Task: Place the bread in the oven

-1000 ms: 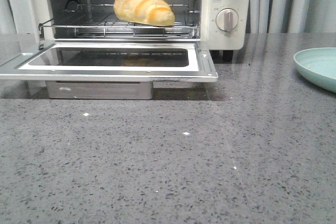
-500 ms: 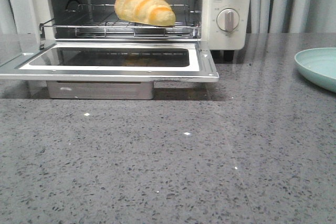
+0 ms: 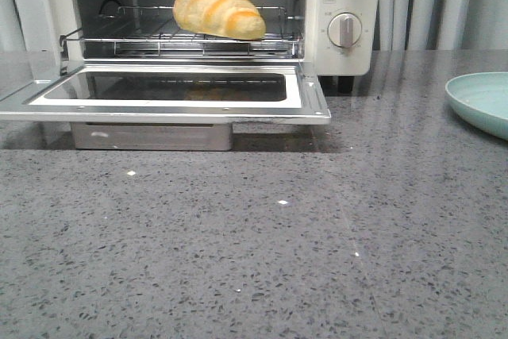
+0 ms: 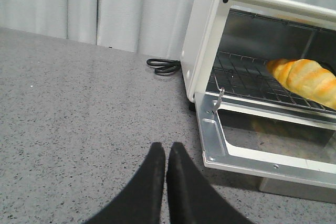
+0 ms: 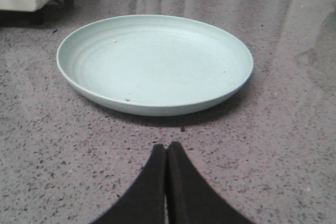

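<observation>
The golden-yellow bread [image 3: 219,9] with orange bands lies on the wire rack [image 3: 159,37] inside the cream-white oven [image 3: 341,5]. The oven's glass door [image 3: 167,89] hangs open, flat toward me. The bread also shows in the left wrist view [image 4: 307,80], on the rack. My left gripper [image 4: 166,148] is shut and empty, low over the counter beside the door's near left corner. My right gripper [image 5: 167,148] is shut and empty, just in front of an empty pale green plate [image 5: 155,61]. Neither gripper shows in the front view.
The pale green plate [image 3: 480,101] sits at the counter's right edge. A black power cord [image 4: 163,66] lies coiled behind the oven's left side. A metal crumb tray [image 3: 151,136] sits under the open door. Grey curtains hang behind.
The front view has shifted a hair sideways since a second ago; the bread, the oven and the plate stay where they were.
</observation>
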You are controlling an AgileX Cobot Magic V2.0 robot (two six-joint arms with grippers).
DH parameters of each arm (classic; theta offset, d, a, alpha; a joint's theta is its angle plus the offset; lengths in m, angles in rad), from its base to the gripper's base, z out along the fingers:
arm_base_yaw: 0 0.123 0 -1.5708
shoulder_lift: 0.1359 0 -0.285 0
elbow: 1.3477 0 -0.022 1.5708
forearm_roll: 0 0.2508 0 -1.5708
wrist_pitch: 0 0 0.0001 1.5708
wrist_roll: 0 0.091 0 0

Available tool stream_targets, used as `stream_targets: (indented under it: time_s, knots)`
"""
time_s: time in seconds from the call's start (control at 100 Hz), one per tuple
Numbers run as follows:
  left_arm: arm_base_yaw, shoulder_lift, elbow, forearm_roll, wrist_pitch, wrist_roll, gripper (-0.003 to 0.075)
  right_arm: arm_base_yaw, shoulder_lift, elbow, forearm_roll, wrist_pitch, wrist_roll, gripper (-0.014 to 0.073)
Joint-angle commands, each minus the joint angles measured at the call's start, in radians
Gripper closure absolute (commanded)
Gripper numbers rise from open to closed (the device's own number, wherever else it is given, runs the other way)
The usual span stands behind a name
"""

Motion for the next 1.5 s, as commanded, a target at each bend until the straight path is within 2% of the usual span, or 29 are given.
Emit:
stream_targets:
  time_s: [0.0,0.08,0.21,0.5,0.71,0.86,1.49]
  knots:
    - [0.0,0.012,-0.027,-0.015,-0.077,-0.009,0.0741,0.005,-0.02,-0.01,-0.023,-0.095,0.008,0.0669]
    - [0.0,0.012,-0.027,-0.015,-0.077,-0.009,0.0741,0.005,-0.02,0.013,-0.028,-0.106,0.014,0.0669]
    - [0.0,0.012,-0.027,-0.015,-0.077,-0.009,0.0741,0.005,-0.02,0.049,-0.069,-0.139,0.102,0.0669]
    - [0.0,0.012,-0.027,-0.015,-0.077,-0.009,0.0741,0.064,-0.02,0.067,-0.082,-0.151,0.103,0.0669]
    - [0.0,0.012,-0.027,-0.015,-0.077,-0.009,0.0741,0.063,-0.02,0.068,-0.083,-0.115,0.103,0.0669]
    - [0.0,0.012,-0.027,-0.015,-0.077,-0.009,0.0741,0.063,-0.02,0.068,-0.083,-0.036,0.103,0.0669]
    - [0.0,0.012,-0.027,-0.015,-0.077,-0.009,0.0741,0.063,-0.02,0.068,-0.083,-0.022,0.103,0.0669]
